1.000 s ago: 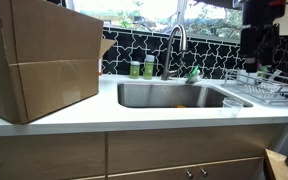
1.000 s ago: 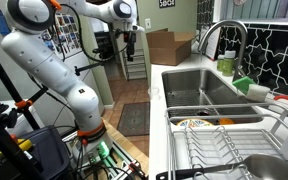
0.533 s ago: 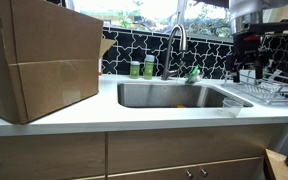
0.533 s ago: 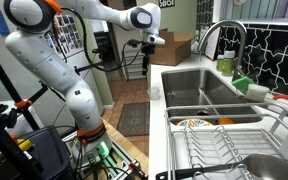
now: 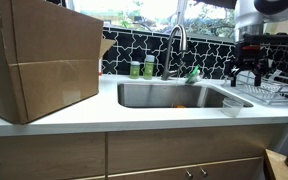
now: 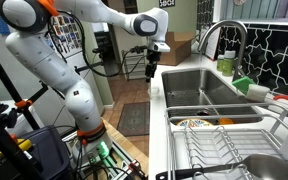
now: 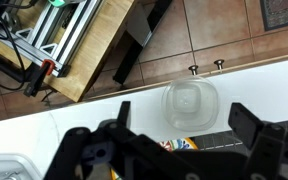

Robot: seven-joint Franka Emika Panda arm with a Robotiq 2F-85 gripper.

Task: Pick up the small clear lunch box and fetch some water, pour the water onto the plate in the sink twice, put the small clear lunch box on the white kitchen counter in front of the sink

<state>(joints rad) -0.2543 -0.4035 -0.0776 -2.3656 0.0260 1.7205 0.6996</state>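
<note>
The small clear plastic lunch box (image 7: 191,103) stands on the smooth white kitchen counter (image 7: 74,115), near its front edge and just in front of the wide stainless-steel sink (image 5: 174,96). In the wrist view the black fingers (image 7: 256,138) are spread wide and empty. The tub lies between them, a little toward the counter's edge, and looks roughly square, with no clear long axis. That view hides height. An exterior view shows the fingers (image 5: 250,70) hanging clear above the tub (image 5: 231,104), but the coming move is probably mostly sideways, to line up over it, with a slight descent.
</note>
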